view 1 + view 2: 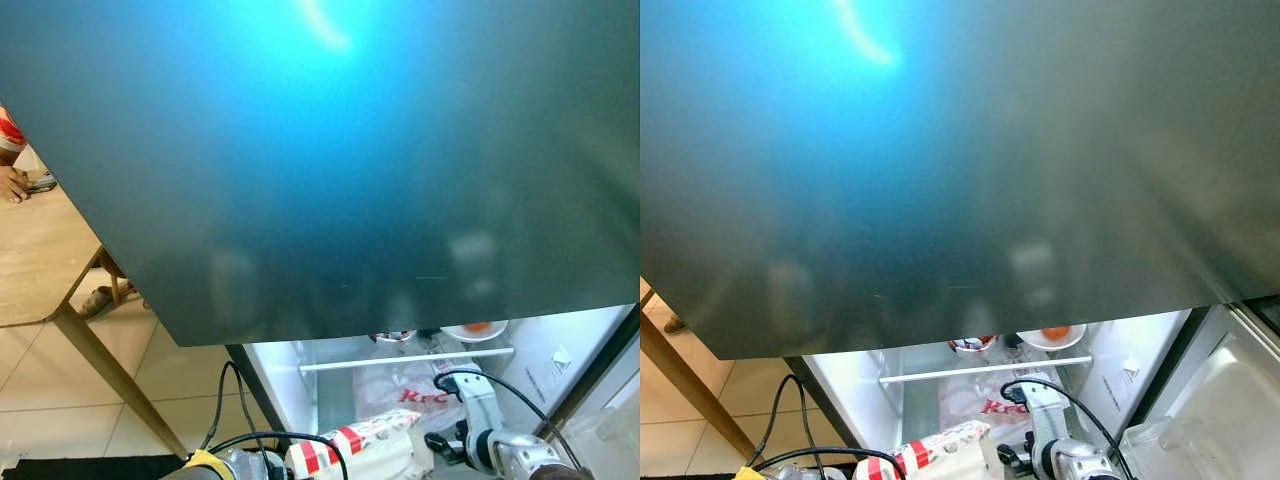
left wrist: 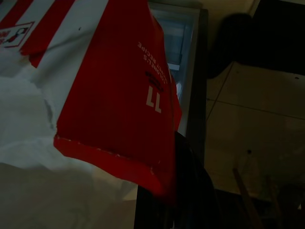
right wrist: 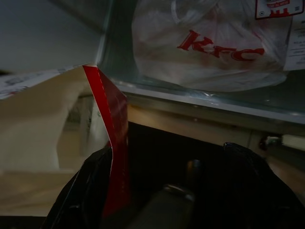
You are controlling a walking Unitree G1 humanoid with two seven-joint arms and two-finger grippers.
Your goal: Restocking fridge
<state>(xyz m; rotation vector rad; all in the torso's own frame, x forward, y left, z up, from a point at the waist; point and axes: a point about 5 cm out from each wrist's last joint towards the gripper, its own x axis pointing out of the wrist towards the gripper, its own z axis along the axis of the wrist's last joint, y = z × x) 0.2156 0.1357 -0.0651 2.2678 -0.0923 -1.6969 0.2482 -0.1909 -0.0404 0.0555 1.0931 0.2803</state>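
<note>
The red-and-white striped paper bag hangs before the open white fridge, clamped in the left hand. The right hand, fingers apart, sits beside it. Loading is under way; next, push it onto the glass shelf, near the clear KFC-printed plastic bag.

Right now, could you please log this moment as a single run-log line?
left gripper: carrying red-and-white paper bag | right gripper: open, beside the bag | fridge: open, KFC plastic bag on shelf
</note>
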